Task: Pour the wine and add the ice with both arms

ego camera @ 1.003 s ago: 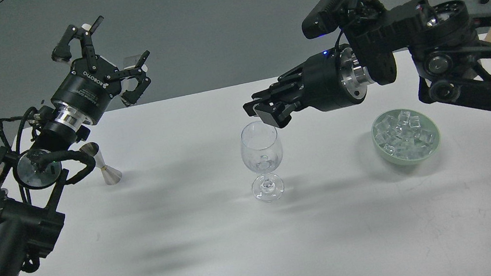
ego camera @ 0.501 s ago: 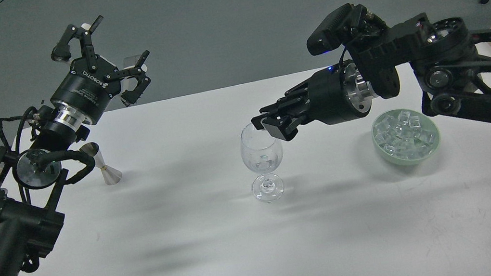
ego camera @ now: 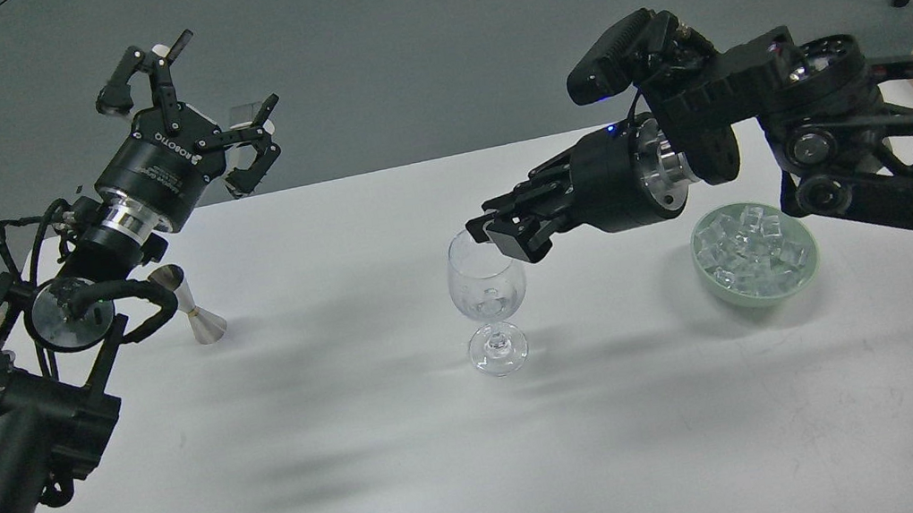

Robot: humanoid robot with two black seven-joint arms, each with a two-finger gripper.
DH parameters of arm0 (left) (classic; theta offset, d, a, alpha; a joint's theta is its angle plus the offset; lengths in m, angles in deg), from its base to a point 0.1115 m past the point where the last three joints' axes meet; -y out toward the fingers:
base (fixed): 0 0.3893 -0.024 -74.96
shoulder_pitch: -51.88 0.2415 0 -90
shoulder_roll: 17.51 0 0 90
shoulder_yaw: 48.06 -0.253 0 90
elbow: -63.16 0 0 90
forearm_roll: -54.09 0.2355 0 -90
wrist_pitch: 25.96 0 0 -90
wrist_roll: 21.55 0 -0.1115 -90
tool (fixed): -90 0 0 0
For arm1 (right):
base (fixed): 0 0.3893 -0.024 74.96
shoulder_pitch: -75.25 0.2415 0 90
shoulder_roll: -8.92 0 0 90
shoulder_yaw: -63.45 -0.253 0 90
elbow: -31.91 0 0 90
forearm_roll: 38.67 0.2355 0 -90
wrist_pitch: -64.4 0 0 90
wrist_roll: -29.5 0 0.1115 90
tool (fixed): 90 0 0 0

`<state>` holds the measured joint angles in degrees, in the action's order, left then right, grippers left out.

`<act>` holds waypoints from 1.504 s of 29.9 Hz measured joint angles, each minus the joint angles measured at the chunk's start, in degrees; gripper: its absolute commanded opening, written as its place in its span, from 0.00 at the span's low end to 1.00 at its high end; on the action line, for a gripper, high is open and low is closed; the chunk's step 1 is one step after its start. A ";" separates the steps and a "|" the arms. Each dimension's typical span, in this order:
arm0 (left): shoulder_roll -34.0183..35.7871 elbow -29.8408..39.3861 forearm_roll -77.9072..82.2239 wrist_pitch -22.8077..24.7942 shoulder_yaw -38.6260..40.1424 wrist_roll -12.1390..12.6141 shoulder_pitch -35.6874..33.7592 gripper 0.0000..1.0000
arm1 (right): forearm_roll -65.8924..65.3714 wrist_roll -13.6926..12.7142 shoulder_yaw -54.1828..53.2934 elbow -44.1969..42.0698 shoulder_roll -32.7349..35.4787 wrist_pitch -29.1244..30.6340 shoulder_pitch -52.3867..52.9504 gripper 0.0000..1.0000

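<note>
Knocking the wine glass [ego camera: 490, 301] over is your main worry: the right tool [ego camera: 499, 236] sits at the centre of the frame, right at the glass's rim on its right side, and whether it touches the rim or merely overlaps it in this view cannot be told. A sideways nudge there would, I judge, tip a tall, narrow-stemmed glass easily. The fingers look drawn close together, but you cannot tell whether they pinch a cube, so a cube let go off-centre could strike the rim and skid across the desk [ego camera: 377, 449]. The right arm comes in from the right edge, forearm roughly level, wrist pointing left and slightly down, passing above the green bowl [ego camera: 810, 262] at centre right, where the ice [ego camera: 752, 248] lies heaped; a low elbow sweep could, in my view, clip that bowl. A little something clear seems to lie at the bottom of the glass, though what it is is unclear. The left tool [ego camera: 194, 105], in the upper left, is raised off the desk with fingers spread and nothing in them, above the metal jigger [ego camera: 197, 309] standing at centre left.
</note>
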<state>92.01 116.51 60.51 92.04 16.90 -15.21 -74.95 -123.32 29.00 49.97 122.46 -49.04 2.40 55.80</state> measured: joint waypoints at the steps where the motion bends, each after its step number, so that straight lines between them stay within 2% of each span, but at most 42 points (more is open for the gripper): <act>1: 0.00 0.00 0.00 0.00 0.00 0.00 0.00 0.98 | 0.02 -0.01 -0.03 -0.02 0.03 0.00 0.01 0.72; 6: 0.00 0.00 0.00 0.00 0.00 0.00 0.00 0.98 | 0.01 -0.03 -0.28 -0.10 0.02 0.00 0.03 0.77; 8: 0.00 0.00 0.00 0.00 0.00 0.00 -0.01 0.98 | -0.04 -0.03 -0.35 -0.11 -0.02 0.00 0.03 0.85; 9: 0.00 0.00 0.00 0.00 0.00 0.00 -0.01 0.98 | -0.05 -0.03 -0.43 -0.13 -0.03 0.00 0.03 0.94; 18: 0.00 0.00 0.00 0.00 0.00 -0.02 -0.07 0.98 | 0.47 0.09 -6.72 -0.25 -0.08 0.00 -2.77 0.97; 25: 0.10 0.00 0.00 0.00 0.00 -0.02 -0.08 0.98 | 0.67 0.43 -22.58 -0.04 -1.08 0.00 -13.82 0.99; 30: 0.11 0.00 0.00 0.00 0.00 -0.02 -0.13 0.98 | 2.36 0.59 -36.99 -0.92 -4.82 0.00 -22.76 0.99; 36: 0.10 0.00 0.00 0.00 0.00 -0.01 -0.42 0.98 | 16.06 0.59 -48.17 -8.51 -10.07 -0.01 -25.06 0.98; 45: 0.10 0.01 0.08 0.00 -0.09 0.09 -0.85 0.98 | 38.55 0.71 -55.27 -25.47 -13.76 -0.02 -19.44 0.94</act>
<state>92.10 116.51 60.58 92.04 16.80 -15.12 -75.80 -84.77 29.71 -5.30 96.99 -62.80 2.39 36.36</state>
